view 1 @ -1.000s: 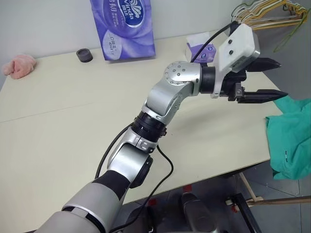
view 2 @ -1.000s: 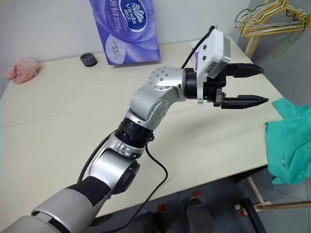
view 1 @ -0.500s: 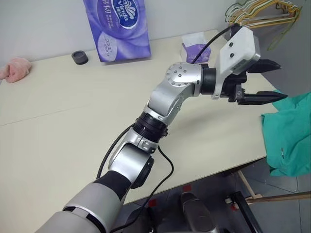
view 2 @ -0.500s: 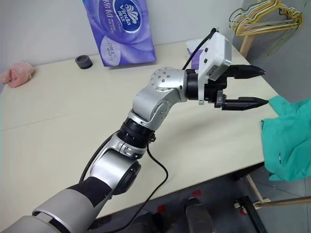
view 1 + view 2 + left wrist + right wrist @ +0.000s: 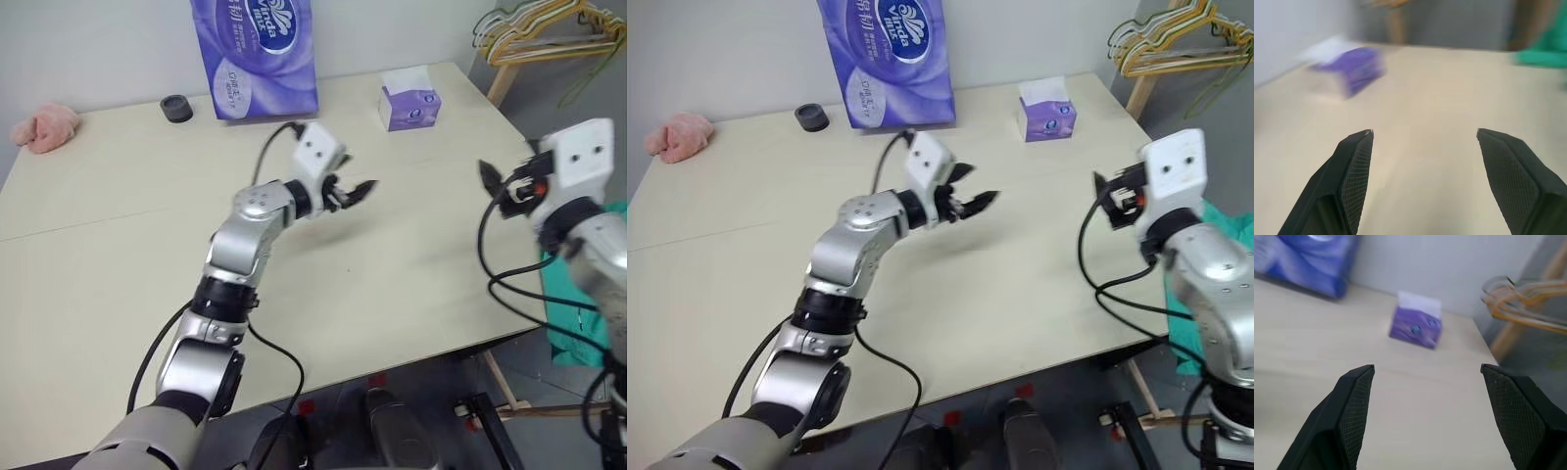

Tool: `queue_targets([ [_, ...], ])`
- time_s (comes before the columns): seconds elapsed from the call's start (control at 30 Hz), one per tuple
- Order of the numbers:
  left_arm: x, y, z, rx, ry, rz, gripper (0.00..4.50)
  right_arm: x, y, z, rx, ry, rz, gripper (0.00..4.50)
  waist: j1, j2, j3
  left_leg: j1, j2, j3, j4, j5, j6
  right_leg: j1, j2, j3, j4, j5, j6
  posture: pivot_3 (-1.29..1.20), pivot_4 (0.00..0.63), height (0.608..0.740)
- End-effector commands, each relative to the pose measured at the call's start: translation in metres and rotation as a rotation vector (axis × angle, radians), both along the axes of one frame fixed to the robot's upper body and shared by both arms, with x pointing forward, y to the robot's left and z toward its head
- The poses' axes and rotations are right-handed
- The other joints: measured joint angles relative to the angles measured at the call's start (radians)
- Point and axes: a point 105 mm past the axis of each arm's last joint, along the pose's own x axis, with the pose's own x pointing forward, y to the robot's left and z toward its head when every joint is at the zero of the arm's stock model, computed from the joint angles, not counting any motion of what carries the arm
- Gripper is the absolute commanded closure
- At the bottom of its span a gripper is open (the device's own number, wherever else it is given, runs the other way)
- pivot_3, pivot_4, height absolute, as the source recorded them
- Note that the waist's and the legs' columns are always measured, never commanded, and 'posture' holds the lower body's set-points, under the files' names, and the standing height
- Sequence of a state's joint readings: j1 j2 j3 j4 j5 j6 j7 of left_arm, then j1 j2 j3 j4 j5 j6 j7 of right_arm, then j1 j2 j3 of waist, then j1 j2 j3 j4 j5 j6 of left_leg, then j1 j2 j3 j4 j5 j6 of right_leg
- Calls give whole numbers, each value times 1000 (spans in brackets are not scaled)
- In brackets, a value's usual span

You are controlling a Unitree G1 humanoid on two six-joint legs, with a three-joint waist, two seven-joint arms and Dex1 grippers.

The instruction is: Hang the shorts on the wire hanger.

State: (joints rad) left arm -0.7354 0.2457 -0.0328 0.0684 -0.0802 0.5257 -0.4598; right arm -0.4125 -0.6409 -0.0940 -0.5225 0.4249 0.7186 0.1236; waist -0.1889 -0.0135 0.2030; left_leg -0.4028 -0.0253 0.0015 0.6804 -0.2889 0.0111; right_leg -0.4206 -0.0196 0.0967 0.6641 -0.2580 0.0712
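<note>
Spreading both pairs of black fingers wide over the table, we hold nothing. Our left gripper hovers above mid-table; our right gripper hangs near the table's right edge. A tissue box stands beyond them, a purple pack farther back. The shorts droop off the table's right side, low behind our right arm, mostly hidden. Bunched wire hangers sit on the rack at upper right. The risk, as we judge it: a blind reach for the shorts could drag them to the floor, or snag our right arm's loose cable.
</note>
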Motion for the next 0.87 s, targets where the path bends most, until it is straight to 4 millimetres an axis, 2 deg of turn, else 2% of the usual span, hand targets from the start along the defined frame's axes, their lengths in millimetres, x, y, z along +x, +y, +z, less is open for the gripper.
queue_targets([
  [0.03, -4, 37, 1, 6, -72, 232, 914, 7, 21, -16, 4, -17, 91, 796, 11, -1, -1, 0, 0, 0, 0, 1, -1, 0, 0, 0, 0, 0, 0, -73, 126, 740],
  [0.1, -5, 57, -5, -58, -63, 383, 914, 13, 27, -27, 5, -17, 98, 796, 46, -2, -2, 0, -1, 0, 0, 2, -3, -1, 0, -1, 2, 2, -3, -43, 114, 740],
  [0.2, -21, 95, -29, -99, -54, 607, 914, 24, 36, -54, 74, 19, 96, 796, 95, -8, -21, 0, 0, -2, 0, 3, -4, -1, -1, -4, 1, 5, -8, 22, 94, 740],
  [0.33, -34, 113, -53, -120, -17, 690, 914, 28, 42, -68, 117, 19, 94, 796, 152, -11, -43, 1, 1, -2, 0, 4, -5, -1, 0, -5, 1, 7, -10, 75, 73, 740],
  [0.43, -39, 117, -68, -129, 17, 662, 914, 29, 48, -80, 144, 29, 93, 796, 189, -17, -60, 1, 0, -2, 0, 5, -4, 0, 0, -9, 1, 9, -14, 99, 60, 740],
  [0.53, -36, 115, -73, -122, 23, 606, 914, 28, 52, -88, 136, 34, 107, 796, 215, -23, -69, 2, 0, -3, 0, 9, -4, 1, 0, -11, 1, 11, -17, 103, 51, 740],
  [0.7, -34, 118, -82, -129, 40, 605, 914, 28, 49, -92, 135, 41, 110, 796, 214, -23, -86, 5, 0, -2, 0, 13, -3, 4, 1, -11, 0, 15, -19, 105, 48, 740],
  [0.87, -33, 113, -83, -143, 31, 588, 914, 30, 44, -94, 136, 48, 99, 796, 213, -24, -87, 12, 1, -4, -1, 14, -4, 11, 3, -12, 0, 16, -20, 119, 56, 740],
])
